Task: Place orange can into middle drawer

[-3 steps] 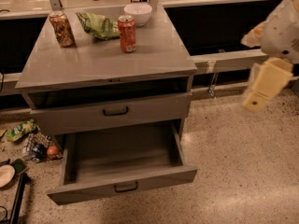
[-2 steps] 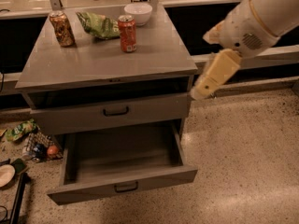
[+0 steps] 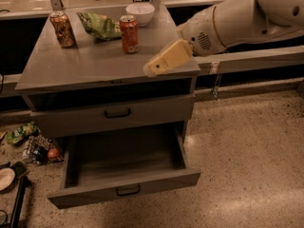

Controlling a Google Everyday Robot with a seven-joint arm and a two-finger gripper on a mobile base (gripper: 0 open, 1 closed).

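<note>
Grey table [image 3: 90,63] with 2 handled drawer fronts, speckled floor [image 3: 247,165] around it. Orange can [image 3: 62,29] stands upright at the back left of the table top, well apart from the end effector. Red-orange can [image 3: 129,33] is upright near the back centre, with a green chip bag [image 3: 99,25] lying between the 2 cans, just beside the red-orange one. White bowl [image 3: 140,12] sits at the back edge behind the red-orange can. Middle drawer [image 3: 128,190] is pulled out toward the camera, its grey bottom showing, small black handle on its front. Upper drawer [image 3: 114,114] above it is pushed in, with a dark gap over its front. White arm [image 3: 237,20] reaches in from the upper right. Tan end effector [image 3: 152,69] hangs over the front right part of the table top, tip pointing left and down, right of and nearer the camera than the red-orange can, touching neither can; it is open, and nothing shows in its grip. Floor left of the table has litter: a green bag [image 3: 19,132], a white plate [image 3: 5,178].
</note>
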